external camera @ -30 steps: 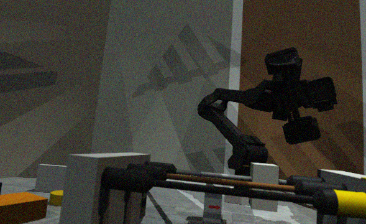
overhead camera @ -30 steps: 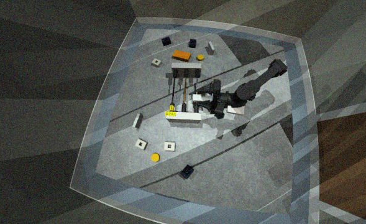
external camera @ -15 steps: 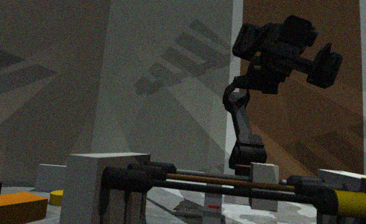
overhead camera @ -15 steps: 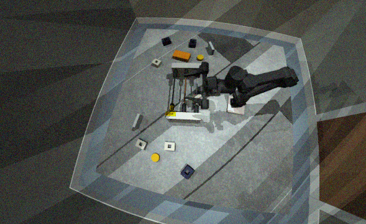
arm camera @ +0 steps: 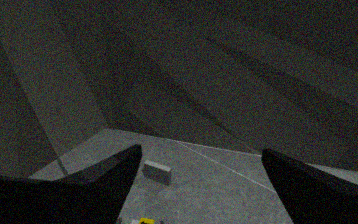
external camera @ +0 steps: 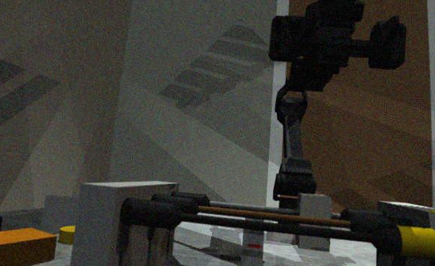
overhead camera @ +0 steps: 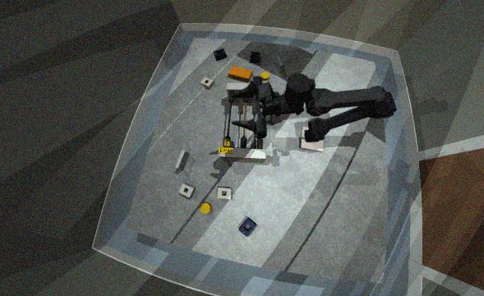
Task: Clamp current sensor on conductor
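The LOAD conductor is the black rod (overhead camera: 228,119) (external camera: 276,225) at the outer side of the rack; its yellow marker (overhead camera: 225,150) (external camera: 420,241) is at one end, and its edge shows in the wrist view (arm camera: 146,221). A grey block with a red arrow (external camera: 253,236) and a taller grey block (external camera: 314,205) stand behind the front rods and look like parts of the open sensor. How they join cannot be told. The arm hides them in the top view. My gripper (overhead camera: 232,108) (arm camera: 201,152) is open and empty, held high above the rack, with its fingers pointing outward.
The rack's end blocks (overhead camera: 242,154) (external camera: 95,222) hold a copper rod (external camera: 276,216) and a grey rod beside the black one. An orange block (overhead camera: 240,74) (external camera: 18,244), yellow discs (overhead camera: 265,76) (overhead camera: 205,208), a grey block (overhead camera: 182,160) (arm camera: 157,172) and a dark blue square (overhead camera: 246,224) lie around.
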Motion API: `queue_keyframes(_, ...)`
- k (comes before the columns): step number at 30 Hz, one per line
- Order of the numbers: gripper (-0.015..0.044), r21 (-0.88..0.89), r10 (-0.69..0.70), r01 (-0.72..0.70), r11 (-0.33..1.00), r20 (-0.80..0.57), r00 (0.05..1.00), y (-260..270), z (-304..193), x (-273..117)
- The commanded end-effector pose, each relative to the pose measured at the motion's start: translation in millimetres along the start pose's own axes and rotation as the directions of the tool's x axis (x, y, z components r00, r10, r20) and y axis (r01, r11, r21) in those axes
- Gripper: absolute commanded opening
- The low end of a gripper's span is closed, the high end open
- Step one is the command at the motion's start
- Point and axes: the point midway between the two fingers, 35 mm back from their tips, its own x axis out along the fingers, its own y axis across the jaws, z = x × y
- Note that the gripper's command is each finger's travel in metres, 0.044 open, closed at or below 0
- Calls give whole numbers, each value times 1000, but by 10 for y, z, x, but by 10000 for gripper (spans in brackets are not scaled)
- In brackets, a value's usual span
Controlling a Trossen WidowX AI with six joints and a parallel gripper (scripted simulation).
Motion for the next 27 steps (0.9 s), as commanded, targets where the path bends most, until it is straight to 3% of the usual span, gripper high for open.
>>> queue_keyframes(1, 440, 3, 46, -46, 999, -219, 975, 143, -213, 270)
queue_keyframes(7, 440, 3, 95, -113, 994, -561, 822, 388, -583, 510)
queue_keyframes(15, 440, 11, 103, -188, 982, -869, 484, 674, -1011, 511)
queue_keyframes(27, 440, 12, 102, -190, 982, -874, 475, 680, -1019, 508)
